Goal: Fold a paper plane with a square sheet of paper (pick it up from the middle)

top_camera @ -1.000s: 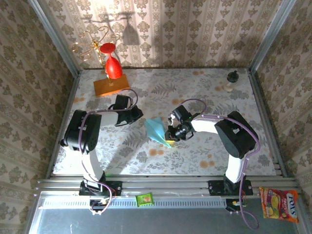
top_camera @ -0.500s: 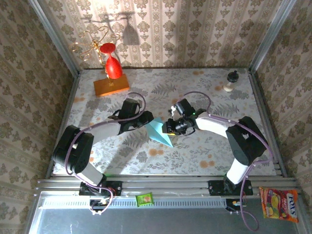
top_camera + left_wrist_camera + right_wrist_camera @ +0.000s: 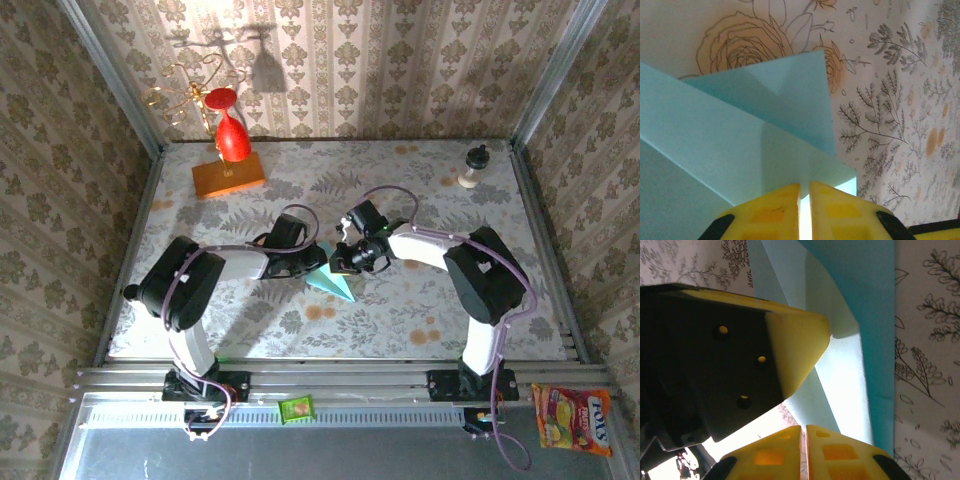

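We see left gripper [image 3: 805,187] and right gripper [image 3: 803,430] both closed and empty at the paper plane [image 3: 337,284] mid-desk — red glass [image 3: 232,140] on orange block [image 3: 228,176], far-left corner.

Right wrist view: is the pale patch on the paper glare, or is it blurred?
Right wrist view: glare, not blur; backlight whitens part of the paper plane, and the left gripper is a dark silhouette. Left wrist view: unevenly lit, a soft shadow along the fold. Top external view: sharp, hard shadows on the back wall.
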### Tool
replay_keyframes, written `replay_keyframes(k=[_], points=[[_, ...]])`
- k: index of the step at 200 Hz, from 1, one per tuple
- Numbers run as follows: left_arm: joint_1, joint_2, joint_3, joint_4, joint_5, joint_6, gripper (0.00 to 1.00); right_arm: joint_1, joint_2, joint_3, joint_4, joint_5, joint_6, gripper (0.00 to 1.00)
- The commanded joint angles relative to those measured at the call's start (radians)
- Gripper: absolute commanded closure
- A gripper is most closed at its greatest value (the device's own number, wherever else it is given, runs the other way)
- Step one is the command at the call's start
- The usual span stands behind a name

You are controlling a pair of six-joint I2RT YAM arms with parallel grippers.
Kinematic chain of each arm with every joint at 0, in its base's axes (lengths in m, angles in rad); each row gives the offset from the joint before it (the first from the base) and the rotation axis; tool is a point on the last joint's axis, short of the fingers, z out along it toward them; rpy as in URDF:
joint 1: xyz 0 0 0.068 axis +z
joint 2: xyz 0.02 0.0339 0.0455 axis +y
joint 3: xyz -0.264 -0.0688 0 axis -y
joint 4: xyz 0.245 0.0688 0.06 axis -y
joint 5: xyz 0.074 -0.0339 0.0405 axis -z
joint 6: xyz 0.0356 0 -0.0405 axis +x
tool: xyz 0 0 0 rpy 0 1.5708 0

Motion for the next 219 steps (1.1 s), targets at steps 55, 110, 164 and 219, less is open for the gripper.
replay_keyframes(k=[55, 110, 164, 219], points=[[0.001, 0.049, 0.035, -0.065, -0.039, 0.011, 0.9, 0.017, 0.108, 0.065, -0.051, 0.022, -0.029, 0.92], [0.003, 0.062, 0.027, -0.091, -0.043, 0.012, 0.9, 0.015, 0.062, -0.007, -0.08, 0.012, -0.051, 0.92], [0.005, 0.069, 0.015, -0.11, -0.045, 0.023, 0.9, -0.01, -0.097, -0.191, -0.077, -0.034, -0.058, 0.89], [0.003, 0.047, 0.056, -0.108, -0.006, 0.062, 0.86, -0.045, -0.239, -0.295, -0.062, -0.059, -0.067, 0.8]])
